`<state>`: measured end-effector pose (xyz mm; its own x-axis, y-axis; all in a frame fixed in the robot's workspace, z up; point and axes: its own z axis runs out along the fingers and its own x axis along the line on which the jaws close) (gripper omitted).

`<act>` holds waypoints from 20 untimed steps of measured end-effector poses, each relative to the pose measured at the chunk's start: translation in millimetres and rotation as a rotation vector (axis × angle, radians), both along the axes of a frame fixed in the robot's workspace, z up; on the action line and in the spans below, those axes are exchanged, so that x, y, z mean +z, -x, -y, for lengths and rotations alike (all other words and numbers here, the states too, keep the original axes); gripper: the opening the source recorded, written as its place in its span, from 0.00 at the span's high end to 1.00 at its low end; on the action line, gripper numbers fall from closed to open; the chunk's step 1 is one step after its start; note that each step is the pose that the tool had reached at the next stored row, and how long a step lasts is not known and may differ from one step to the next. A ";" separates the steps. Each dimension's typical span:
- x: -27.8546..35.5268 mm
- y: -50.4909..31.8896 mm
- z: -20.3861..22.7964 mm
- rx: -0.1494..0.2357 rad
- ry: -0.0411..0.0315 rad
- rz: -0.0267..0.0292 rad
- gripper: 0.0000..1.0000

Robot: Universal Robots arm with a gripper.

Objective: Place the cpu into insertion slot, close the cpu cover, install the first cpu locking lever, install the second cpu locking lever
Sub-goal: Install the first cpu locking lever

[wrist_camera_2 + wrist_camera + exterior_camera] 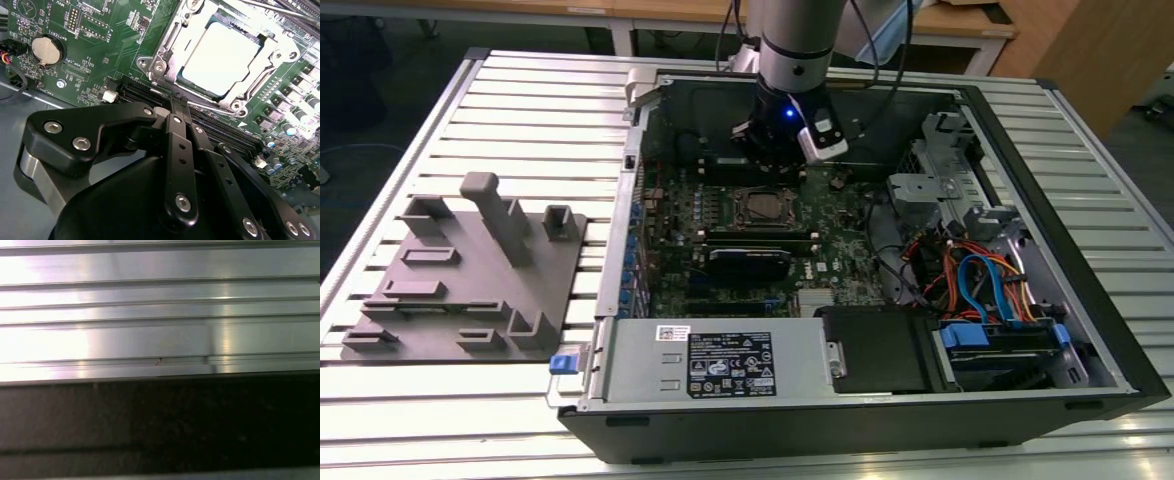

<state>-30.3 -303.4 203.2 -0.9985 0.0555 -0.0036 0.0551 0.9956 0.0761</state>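
Arm stood inside the open computer case (1067, 330), reaching down near the case's far wall. Gripper (179, 107) sat just off the insertion slot (227, 55) on the green circuit board (100, 45); fingers (181, 165) pressed together, nothing between them. The cpu (220, 59) lay flat in the slot, pale top showing. The cpu cover (167, 55) looked down around the chip, silver frame ringing it; whether either locking lever was hooked I could not tell. Likely step: working a lever at the socket's edge. To do it well, I judged: push with the closed tips low along the frame, stay clear of the chip's top and the black memory slots (145, 95) beside the gripper. Grey fixture tray (454, 280) sat on the slatted table (534, 100), near its edge beside the case
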 end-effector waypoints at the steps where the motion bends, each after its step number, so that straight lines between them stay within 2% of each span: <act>1: 0.0 0.0 0.0 0.000 0.0000 0.0000 0.90; 20: 4.9 0.0 0.0 0.000 -0.0001 0.0001 0.90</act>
<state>-30.3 -303.3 208.1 -0.9985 0.0555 -0.0037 0.0551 0.9956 0.0763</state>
